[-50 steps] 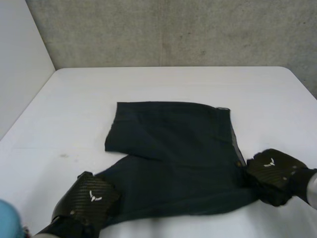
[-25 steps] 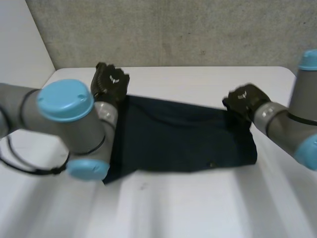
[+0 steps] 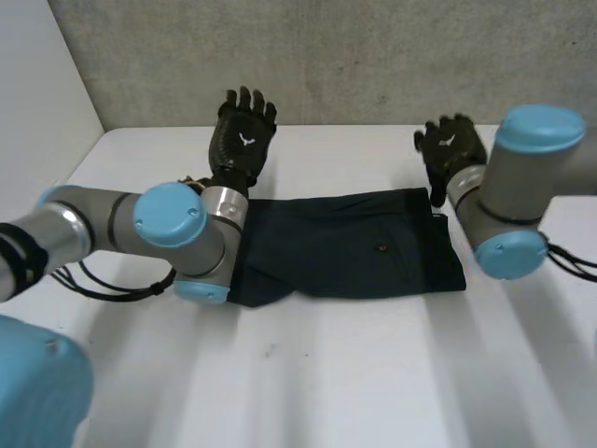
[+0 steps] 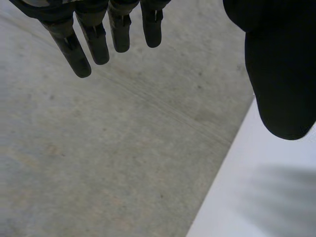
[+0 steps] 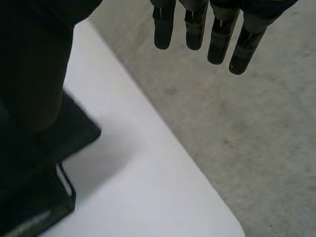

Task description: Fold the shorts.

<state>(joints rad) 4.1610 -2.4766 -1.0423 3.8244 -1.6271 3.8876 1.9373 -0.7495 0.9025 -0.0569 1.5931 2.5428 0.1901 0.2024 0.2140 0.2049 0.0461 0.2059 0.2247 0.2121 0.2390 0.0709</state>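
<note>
The dark navy cloth shorts (image 3: 345, 247) lie on the white table (image 3: 373, 373) as a long, flat band running left to right. They sit a little toward the far side of the tabletop. A small pale spot near the middle of the upper layer may be a button, but it is too small to be sure. In the right wrist view a corner of the shorts (image 5: 29, 197) lies flat on the table beneath the thumb, with a pale strip along its edge.

The left hand (image 3: 242, 135) is raised past the far left end of the shorts, near the table's far edge, and is off the cloth. Its fingers (image 4: 94, 39) are straight and spread, its thumb is held apart, and it holds nothing. The grey left arm with light-blue caps (image 3: 173, 215) crosses in front of the shorts' left end; whether it touches the cloth cannot be told.

The right hand (image 3: 452, 149) is lifted just beyond the far right corner of the shorts. Its fingers (image 5: 217, 34) are extended and empty. The right arm (image 3: 504, 205) stands beside the right end of the shorts.

A grey concrete wall (image 3: 373, 56) rises behind the table.
</note>
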